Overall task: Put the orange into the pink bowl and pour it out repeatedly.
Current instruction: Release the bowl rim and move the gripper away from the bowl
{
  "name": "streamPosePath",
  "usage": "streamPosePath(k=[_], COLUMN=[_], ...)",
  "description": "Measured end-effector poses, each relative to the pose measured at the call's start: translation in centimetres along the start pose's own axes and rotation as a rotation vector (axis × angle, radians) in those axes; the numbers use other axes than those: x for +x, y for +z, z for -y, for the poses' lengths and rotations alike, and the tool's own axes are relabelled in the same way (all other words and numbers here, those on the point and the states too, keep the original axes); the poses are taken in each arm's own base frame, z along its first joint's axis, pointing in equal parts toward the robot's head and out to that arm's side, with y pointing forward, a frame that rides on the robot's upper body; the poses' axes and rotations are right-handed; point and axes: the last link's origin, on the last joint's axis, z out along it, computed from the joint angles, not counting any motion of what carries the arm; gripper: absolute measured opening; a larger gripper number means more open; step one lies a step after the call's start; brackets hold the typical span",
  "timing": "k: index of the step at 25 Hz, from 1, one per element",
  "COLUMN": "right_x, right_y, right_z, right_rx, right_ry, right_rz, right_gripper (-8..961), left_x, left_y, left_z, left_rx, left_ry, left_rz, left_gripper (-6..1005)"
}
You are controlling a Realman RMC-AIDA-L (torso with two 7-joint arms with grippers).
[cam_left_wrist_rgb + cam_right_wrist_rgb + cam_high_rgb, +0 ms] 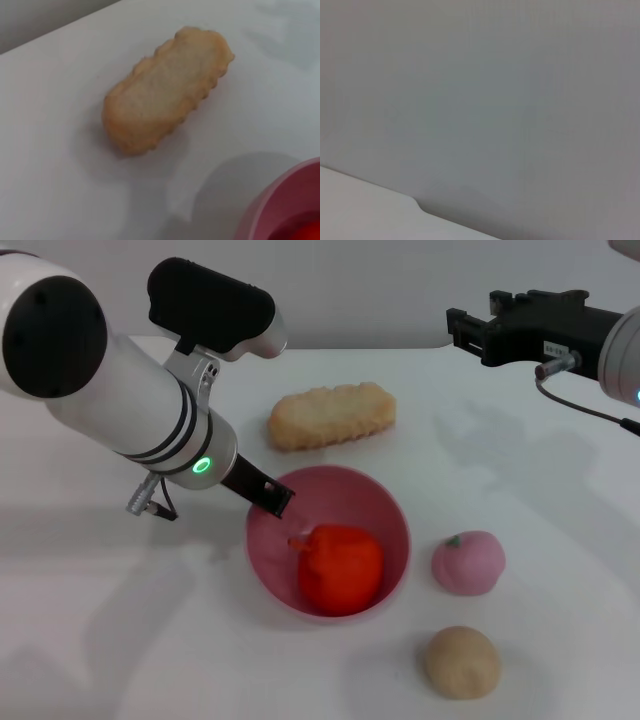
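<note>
Fingers (283,502) of the left gripper (270,496) reach over the pink bowl's (385,508) rim; whether they pinch it I cannot tell. Inside the bowl lies the orange (340,568). On the white surface (120,640) sit a bread piece (331,416), pink fruit (468,562) and beige lump (460,662). Parked high at the far right, the right gripper (470,325) is partly open.

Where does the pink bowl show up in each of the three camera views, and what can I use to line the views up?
Head view: the pink bowl sits at centre, holding the orange, with the left gripper at its rim.
Left wrist view: only a piece of its rim, in the lower right corner.
Right wrist view: not in it.
Shared landmark: the beige bread beyond the bowl.
</note>
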Motion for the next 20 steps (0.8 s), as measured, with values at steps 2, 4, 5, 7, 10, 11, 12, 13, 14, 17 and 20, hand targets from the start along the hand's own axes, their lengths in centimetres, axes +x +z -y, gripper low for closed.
streamPosePath(k=[2, 4, 5, 7, 10, 11, 12, 13, 14, 17, 20], right_x=[0.0, 0.0, 0.0, 0.0, 0.0, 0.0, 0.0, 0.1, 0.1, 0.0, -0.1], right_y=[0.0, 0.0, 0.1, 0.1, 0.2, 0.2, 0.2, 0.2, 0.3, 0.3, 0.3], right_z=[0.0, 0.0, 0.0, 0.0, 0.0, 0.0, 0.1, 0.1, 0.1, 0.2, 0.2], right_rx=[-0.001, -0.001, -0.001, 0.000, 0.002, 0.003, 0.004, 0.004, 0.005, 0.008, 0.011], right_ry=[0.000, 0.000, -0.001, -0.005, -0.006, -0.005, -0.005, -0.005, -0.005, -0.010, -0.020], right_rz=[0.000, 0.000, 0.000, 0.005, 0.008, 0.009, 0.010, 0.010, 0.011, 0.016, 0.028], right_gripper=[491, 491, 492, 493, 494, 495, 495, 496, 496, 497, 499], left_x=[-0.1, 0.0, 0.1, 0.2, 0.4, 0.4, 0.5, 0.5, 0.7, 1.2, 2.2], left_y=[0.2, 0.3, 0.3, 0.3, 0.3, 0.3, 0.2, 0.2, 0.1, -0.2, -1.2], left_z=[0.2, 0.3, 0.3, 0.4, 0.4, 0.5, 0.5, 0.5, 0.6, 0.6, 1.0], left_rx=[0.003, 0.006, 0.007, 0.007, 0.011, 0.014, 0.017, 0.017, 0.021, 0.024, 0.053], left_ry=[-0.005, -0.007, -0.008, -0.010, -0.007, -0.007, -0.005, -0.005, -0.003, 0.001, 0.021], left_rz=[0.008, -0.001, -0.007, -0.021, -0.035, -0.039, -0.044, -0.044, -0.056, -0.076, -0.130], left_gripper=[75, 75, 76, 76, 150, 187, 224, 261, 298, 420, 530])
